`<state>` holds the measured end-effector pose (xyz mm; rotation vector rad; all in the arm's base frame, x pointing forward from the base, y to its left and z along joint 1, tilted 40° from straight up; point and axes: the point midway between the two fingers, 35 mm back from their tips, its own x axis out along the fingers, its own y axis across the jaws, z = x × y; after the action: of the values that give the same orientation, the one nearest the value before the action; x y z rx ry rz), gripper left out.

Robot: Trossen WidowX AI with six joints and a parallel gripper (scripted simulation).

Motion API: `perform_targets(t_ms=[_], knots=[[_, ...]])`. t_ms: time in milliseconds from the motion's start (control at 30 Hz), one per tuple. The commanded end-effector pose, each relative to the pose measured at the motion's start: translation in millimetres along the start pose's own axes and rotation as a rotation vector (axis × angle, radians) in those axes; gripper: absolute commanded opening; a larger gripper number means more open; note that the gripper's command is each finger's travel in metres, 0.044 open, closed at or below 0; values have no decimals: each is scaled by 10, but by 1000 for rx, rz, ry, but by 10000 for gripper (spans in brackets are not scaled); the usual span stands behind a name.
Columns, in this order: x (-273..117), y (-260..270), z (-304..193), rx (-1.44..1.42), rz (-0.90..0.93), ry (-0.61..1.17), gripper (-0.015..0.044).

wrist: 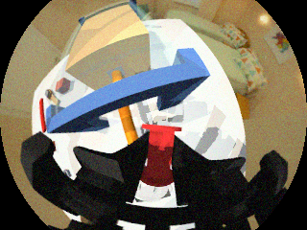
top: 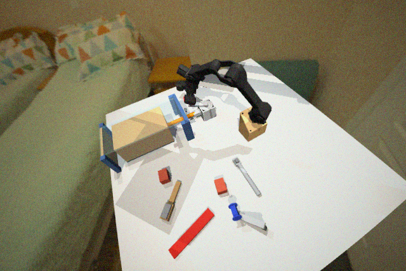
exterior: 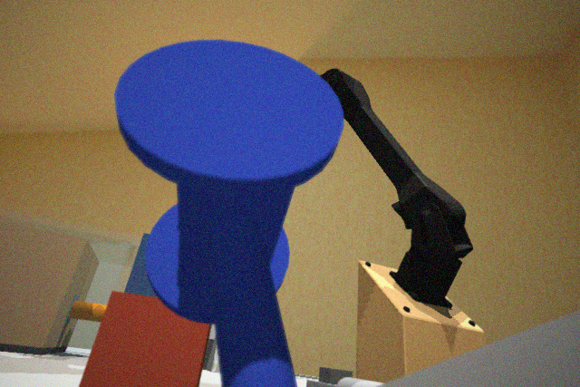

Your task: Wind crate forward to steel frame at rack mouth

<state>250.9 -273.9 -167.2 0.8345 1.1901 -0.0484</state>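
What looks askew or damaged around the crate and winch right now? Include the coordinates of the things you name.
Nothing stands out: the crate [top: 144,135] [wrist: 112,55] looks flat, and the orange strap [top: 176,120] [wrist: 126,122] runs straight toward the winch [top: 208,112], with no visible damage.

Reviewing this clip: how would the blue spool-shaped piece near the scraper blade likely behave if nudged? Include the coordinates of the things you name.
The blue spool-shaped piece [top: 235,211] [exterior: 234,242] would probably feel rigid, since its flanges look solid and crisp-edged. Its round flanges suggest it might roll if pushed sideways while lying down.
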Motion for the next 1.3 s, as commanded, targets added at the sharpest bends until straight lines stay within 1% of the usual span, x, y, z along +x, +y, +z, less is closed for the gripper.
perform_targets(t_ms=[0, 1267], knots=[[31, 187, -24, 3, 35, 13, 0], [-24, 567, -129, 5, 38, 15, 0]])
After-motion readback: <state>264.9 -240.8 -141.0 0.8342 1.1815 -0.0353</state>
